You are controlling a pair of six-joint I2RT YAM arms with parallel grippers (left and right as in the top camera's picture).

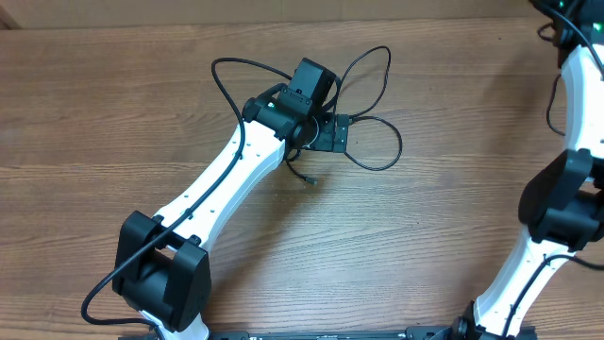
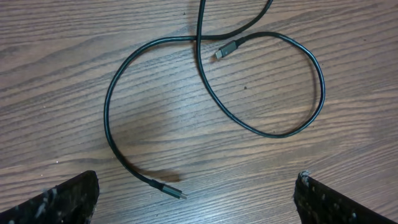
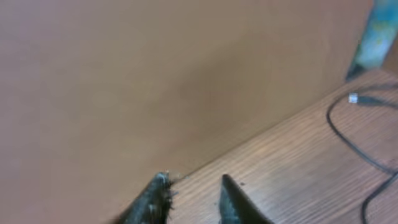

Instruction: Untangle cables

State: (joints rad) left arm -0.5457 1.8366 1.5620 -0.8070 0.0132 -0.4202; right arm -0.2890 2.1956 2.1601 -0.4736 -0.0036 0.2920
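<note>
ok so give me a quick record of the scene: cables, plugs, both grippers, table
cables: thin black cord in loose loops flat on the table, strands crossing one another
upper plug: lies beside the crossing, free
lower plug: lies free on the wood, close to the left gripper
left gripper: wide open above the cables, holding nothing
right gripper: jaws slightly apart, nothing between them, near the table edge
table: brown wood grain

no readable text, labels or signs
</note>
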